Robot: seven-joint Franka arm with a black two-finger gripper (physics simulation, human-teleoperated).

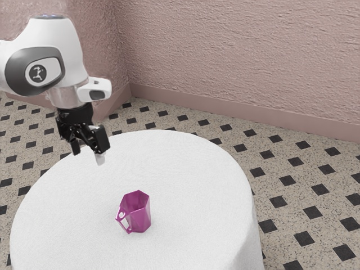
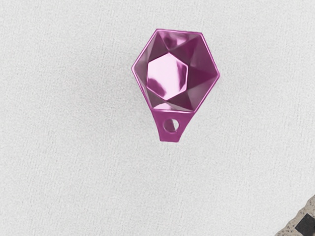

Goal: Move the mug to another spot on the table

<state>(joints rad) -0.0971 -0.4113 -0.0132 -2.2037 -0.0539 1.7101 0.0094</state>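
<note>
You see your gripper [image 1: 88,156] hanging spread and empty above the round white table [image 1: 185,169], the magenta mug [image 1: 135,211] upright; checkered floor [image 1: 292,163], pink wall [image 1: 253,50].

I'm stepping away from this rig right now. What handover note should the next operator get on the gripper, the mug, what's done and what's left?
Gripper: holds nothing and hangs above the table, off to the exterior view's left of the mug.
Mug: purple, upright on the white round table, nothing touching it.
Done: no grasp yet.
Left: come down over the mug, grasp it, lift it and set it on another spot on the table.
</note>
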